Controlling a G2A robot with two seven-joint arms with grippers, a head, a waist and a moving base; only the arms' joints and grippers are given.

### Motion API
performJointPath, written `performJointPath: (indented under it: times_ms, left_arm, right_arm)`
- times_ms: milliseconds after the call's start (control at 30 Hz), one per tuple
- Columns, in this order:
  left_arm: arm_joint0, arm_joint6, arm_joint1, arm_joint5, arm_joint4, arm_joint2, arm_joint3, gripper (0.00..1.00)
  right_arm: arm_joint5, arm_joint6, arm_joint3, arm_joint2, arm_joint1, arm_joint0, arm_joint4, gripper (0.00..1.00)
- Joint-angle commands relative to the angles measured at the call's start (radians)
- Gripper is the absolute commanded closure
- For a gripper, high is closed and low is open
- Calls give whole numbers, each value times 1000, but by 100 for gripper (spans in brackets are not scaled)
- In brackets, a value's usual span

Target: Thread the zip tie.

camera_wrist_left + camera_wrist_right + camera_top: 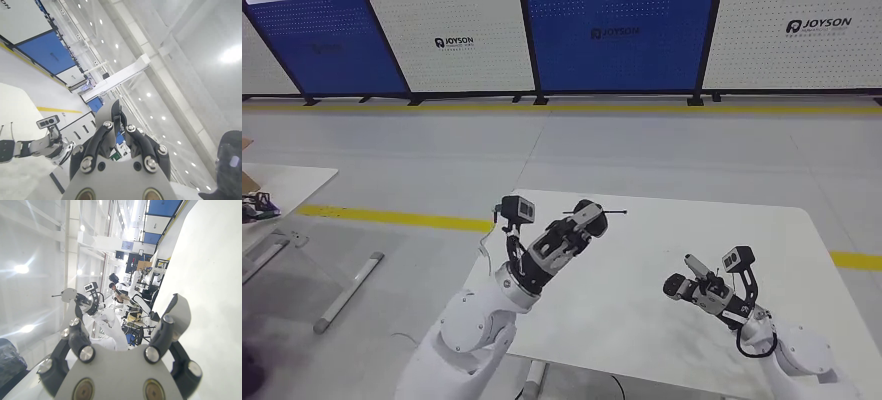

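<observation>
Left gripper (590, 214): fingers clamping zip tie (617, 212), hovering above surface (692, 225). Right gripper (679, 276): fingers spreading wide apart, hovering above same surface.

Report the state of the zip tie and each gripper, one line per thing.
zip tie: pinched in the left gripper, one thin end sticking out straight.
left gripper: fingers shut on the zip tie, raised over the table.
right gripper: fingers open, holding nothing.
</observation>
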Motion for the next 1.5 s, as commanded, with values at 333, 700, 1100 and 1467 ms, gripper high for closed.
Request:
performJointPath:
  times_ms: [333,700,1100,1467]
  left_arm:
    - [-4,-10,1,35,157,94,208,100]
    - [-43,36,-7,31,270,189,342,100]
    - [-70,47,-12,32,262,217,379,100]
    - [-71,65,-9,30,307,208,393,100]
  right_arm:
    - [0,0,0,0,0,0,0,0]
    - [0,0,0,0,0,0,0,0]
    - [0,0,0,0,0,0,0,0]
    - [0,0,0,0,0,0,0,0]
